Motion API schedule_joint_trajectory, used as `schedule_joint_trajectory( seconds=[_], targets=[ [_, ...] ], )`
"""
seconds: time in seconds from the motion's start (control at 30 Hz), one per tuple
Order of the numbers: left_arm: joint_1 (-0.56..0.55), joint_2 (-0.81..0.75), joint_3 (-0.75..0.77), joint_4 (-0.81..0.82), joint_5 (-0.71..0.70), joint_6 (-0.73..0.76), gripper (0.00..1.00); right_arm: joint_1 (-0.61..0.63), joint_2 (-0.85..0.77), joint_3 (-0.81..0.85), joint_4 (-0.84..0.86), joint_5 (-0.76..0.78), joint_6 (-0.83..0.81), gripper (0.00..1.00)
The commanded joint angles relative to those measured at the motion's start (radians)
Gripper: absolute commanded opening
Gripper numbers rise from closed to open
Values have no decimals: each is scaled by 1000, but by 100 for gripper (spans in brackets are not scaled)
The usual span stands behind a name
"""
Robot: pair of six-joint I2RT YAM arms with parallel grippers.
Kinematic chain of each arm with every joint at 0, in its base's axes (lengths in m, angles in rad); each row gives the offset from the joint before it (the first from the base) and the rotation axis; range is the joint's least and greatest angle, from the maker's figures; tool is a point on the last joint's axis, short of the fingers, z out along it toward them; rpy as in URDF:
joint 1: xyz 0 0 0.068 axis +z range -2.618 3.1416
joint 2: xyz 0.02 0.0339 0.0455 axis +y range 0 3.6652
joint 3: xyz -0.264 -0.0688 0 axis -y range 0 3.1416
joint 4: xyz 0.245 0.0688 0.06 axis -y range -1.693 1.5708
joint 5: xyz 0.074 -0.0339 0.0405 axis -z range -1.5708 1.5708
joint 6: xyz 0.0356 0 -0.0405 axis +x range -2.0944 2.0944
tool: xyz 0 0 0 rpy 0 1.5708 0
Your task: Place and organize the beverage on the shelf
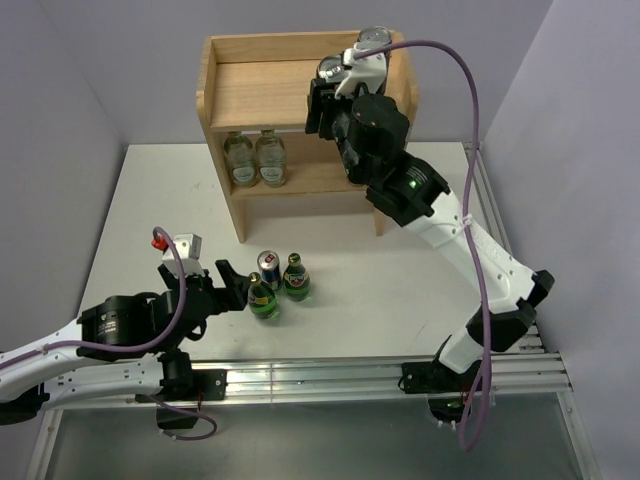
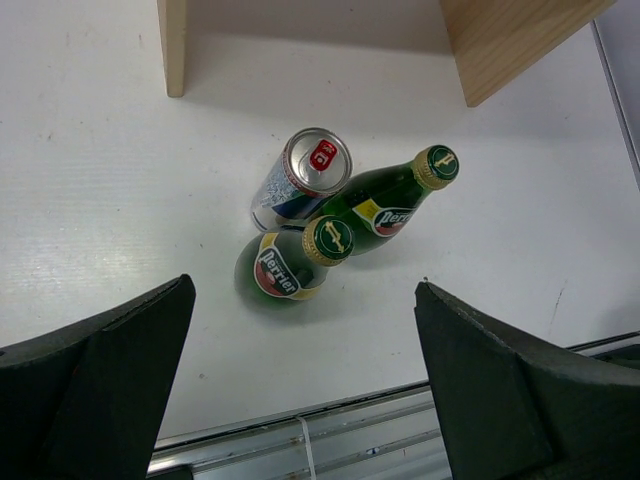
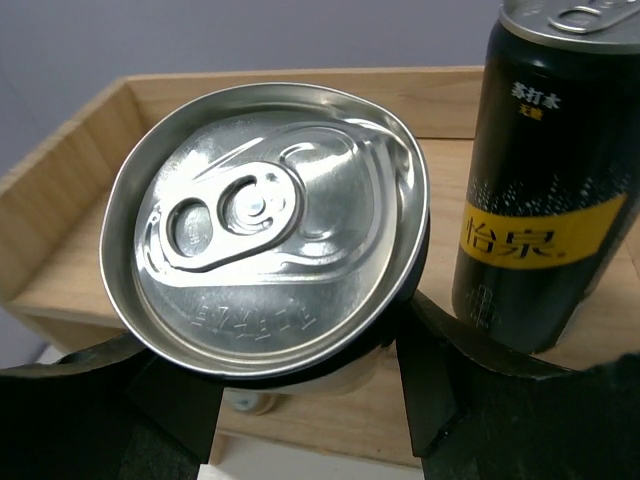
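Note:
The wooden shelf [image 1: 262, 85] stands at the back. My right gripper [image 1: 330, 95] is shut on a tall black can [image 1: 332, 70], seen from above in the right wrist view [image 3: 265, 255], at the front right of the top board. A second black can with a yellow label [image 3: 545, 180] stands on that board to its right, at the corner [image 1: 375, 40]. On the table stand a blue-and-silver can [image 1: 268, 266] and two green bottles [image 1: 295, 278] [image 1: 263, 297]. My left gripper [image 1: 228, 285] is open, just left of them. The left wrist view shows the can [image 2: 300, 180] and both bottles [image 2: 290, 262] [image 2: 390, 200] ahead of the open gripper [image 2: 310, 400].
Two clear pale glass bottles [image 1: 255, 158] stand on the shelf's lower tier at the left. The shelf legs [image 2: 172, 45] are beyond the table drinks. The metal rail [image 1: 330, 378] runs along the table's near edge. Purple walls close in both sides.

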Motion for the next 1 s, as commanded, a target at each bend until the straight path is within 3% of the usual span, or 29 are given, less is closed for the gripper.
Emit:
schedule_joint_trajectory(
  seconds=[0.0,0.33,0.7,0.73,0.8,0.83,0.9,0.97],
  targets=[
    [-8,-11,23,26,2,11,99,-28,25,148,44,-5,-74,0],
    [-16,-23,23,28,3,11,99,-63,126,244,72,51,-129,0],
    [-23,-31,22,26,2,8,99,-97,169,184,75,72,-104,2],
    [-25,-31,22,26,0,7,99,-99,171,182,74,74,-95,17],
    [-26,-32,20,24,0,5,99,-103,173,173,75,74,-94,38],
    [-26,-32,20,24,-1,4,99,-106,176,172,75,74,-92,66],
    [-28,-32,22,23,-1,2,100,-110,179,173,74,74,-91,85],
    [-28,-32,23,21,-3,1,99,-110,183,173,73,72,-91,89]
  ],
)
